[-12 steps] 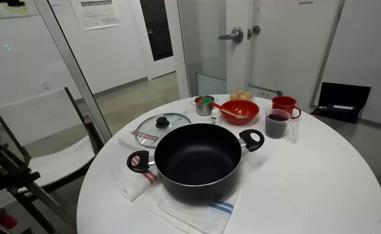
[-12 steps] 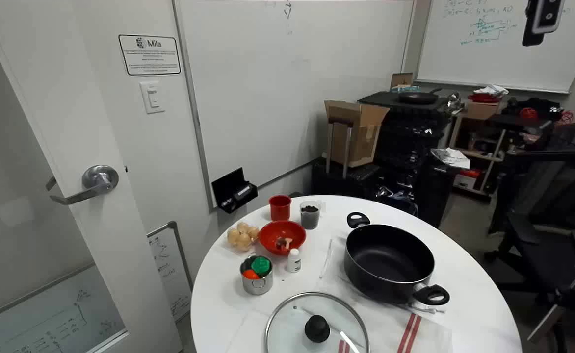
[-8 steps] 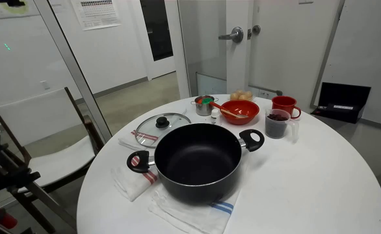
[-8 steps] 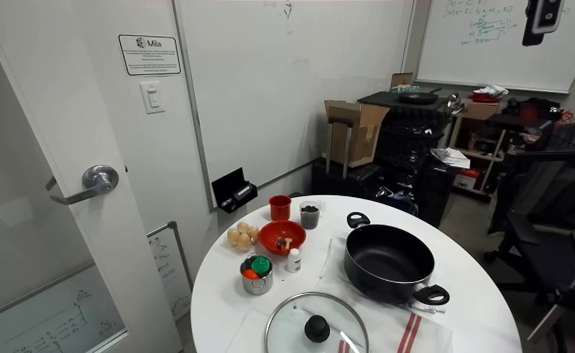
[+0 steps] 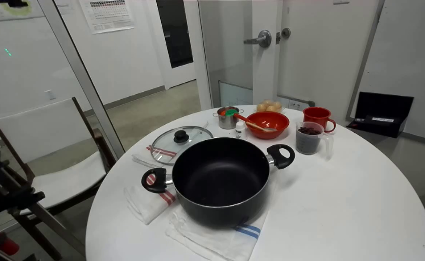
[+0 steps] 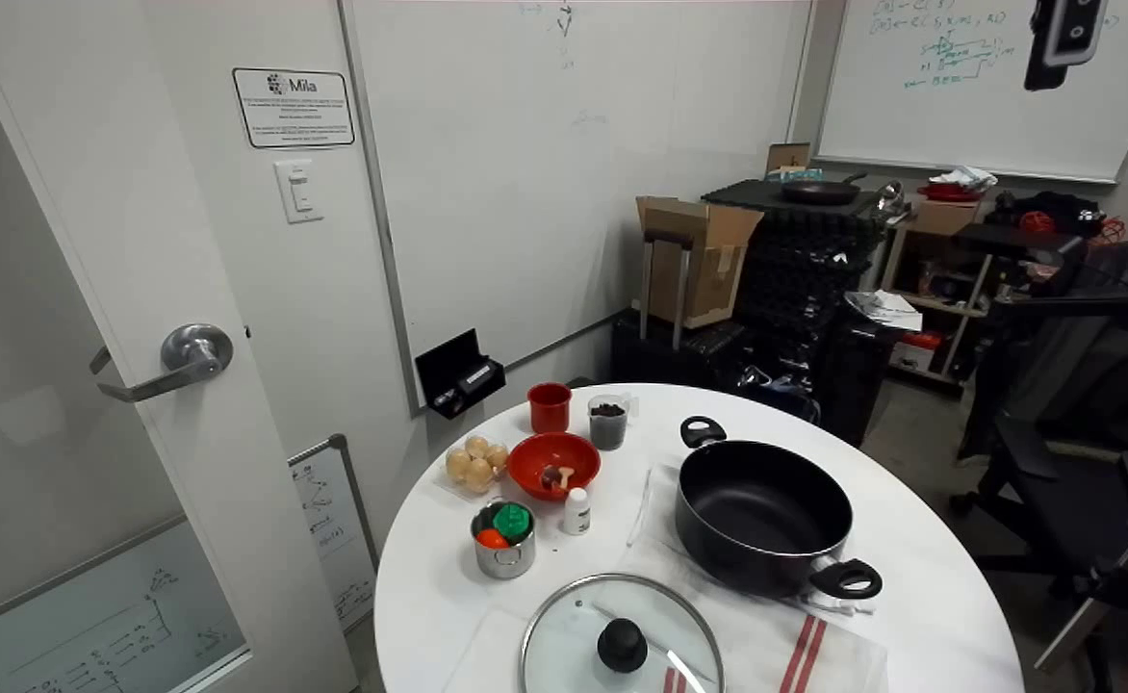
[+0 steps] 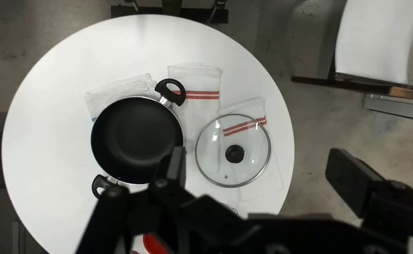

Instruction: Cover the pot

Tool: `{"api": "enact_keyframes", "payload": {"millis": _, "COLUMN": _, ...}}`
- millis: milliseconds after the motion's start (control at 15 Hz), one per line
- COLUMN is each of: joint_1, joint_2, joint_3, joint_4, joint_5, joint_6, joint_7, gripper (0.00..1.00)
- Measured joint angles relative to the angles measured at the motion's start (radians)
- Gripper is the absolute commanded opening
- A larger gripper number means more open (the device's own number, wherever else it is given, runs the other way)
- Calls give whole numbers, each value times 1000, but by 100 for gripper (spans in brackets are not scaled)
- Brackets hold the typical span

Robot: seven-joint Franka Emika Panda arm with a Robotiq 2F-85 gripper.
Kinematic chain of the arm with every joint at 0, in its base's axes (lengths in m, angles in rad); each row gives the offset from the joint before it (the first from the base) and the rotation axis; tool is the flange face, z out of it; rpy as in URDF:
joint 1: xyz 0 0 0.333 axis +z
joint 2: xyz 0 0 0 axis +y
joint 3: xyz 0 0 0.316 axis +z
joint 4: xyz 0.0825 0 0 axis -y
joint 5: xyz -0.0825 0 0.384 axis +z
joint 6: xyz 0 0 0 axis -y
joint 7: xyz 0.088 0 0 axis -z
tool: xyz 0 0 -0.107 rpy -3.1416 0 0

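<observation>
The large black pot (image 5: 219, 217) stands uncovered on folded cloths on the round white table, in both exterior views (image 6: 737, 568) and the wrist view (image 7: 136, 134). Its inside looks empty. The round glass lid (image 5: 194, 146) with a black knob lies flat beside the pot, partly over a red-striped cloth. It also shows in an exterior view (image 6: 564, 635) and in the wrist view (image 7: 243, 169). My gripper (image 7: 259, 162) is open and empty, high above the table. In the wrist view the lid lies between its fingers, far below. The left finger overlaps the pot's edge in that picture.
A steel pot (image 5: 227, 121), white bottle (image 6: 576, 512), red bowl (image 6: 554, 462), egg-like balls (image 6: 475, 464), red mug (image 5: 317, 116) and measuring cup (image 5: 308, 139) stand behind the pot and lid. A spoon handle sticks over the bowl. A chair (image 7: 375, 42) stands beside the table.
</observation>
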Motion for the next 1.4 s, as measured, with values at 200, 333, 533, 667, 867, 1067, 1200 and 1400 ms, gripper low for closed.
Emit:
{"api": "enact_keyframes", "payload": {"millis": 200, "joint_1": 0, "joint_2": 15, "joint_3": 4, "joint_4": 4, "joint_5": -1, "joint_6": 1, "joint_7": -12, "gripper": 100}}
{"api": "enact_keyframes", "payload": {"millis": 333, "joint_1": 2, "joint_2": 50, "joint_3": 10, "joint_4": 16, "joint_5": -2, "joint_6": 6, "joint_7": -42, "gripper": 100}}
{"api": "enact_keyframes", "payload": {"millis": 533, "joint_1": 11, "joint_2": 150, "joint_3": 19, "joint_4": 59, "joint_5": -2, "joint_6": 16, "joint_7": -105, "gripper": 100}}
{"api": "enact_keyframes", "payload": {"millis": 667, "joint_1": 18, "joint_2": 237, "joint_3": 28, "joint_4": 97, "joint_5": -2, "joint_6": 35, "joint_7": -148, "gripper": 100}}
{"api": "enact_keyframes", "payload": {"millis": 867, "joint_1": 24, "joint_2": 373, "joint_3": 50, "joint_4": 162, "joint_5": -15, "joint_6": 88, "joint_7": -196, "gripper": 100}}
{"api": "enact_keyframes", "payload": {"millis": 1067, "joint_1": 36, "joint_2": 501, "joint_3": 74, "joint_4": 219, "joint_5": -84, "joint_6": 194, "joint_7": -193, "gripper": 100}}
{"api": "enact_keyframes", "payload": {"millis": 1200, "joint_1": 47, "joint_2": 581, "joint_3": 84, "joint_4": 253, "joint_5": -140, "joint_6": 270, "joint_7": -185, "gripper": 100}}
{"api": "enact_keyframes", "payload": {"millis": 1400, "joint_1": 64, "joint_2": 689, "joint_3": 92, "joint_4": 296, "joint_5": -213, "joint_6": 379, "joint_7": -183, "gripper": 100}}
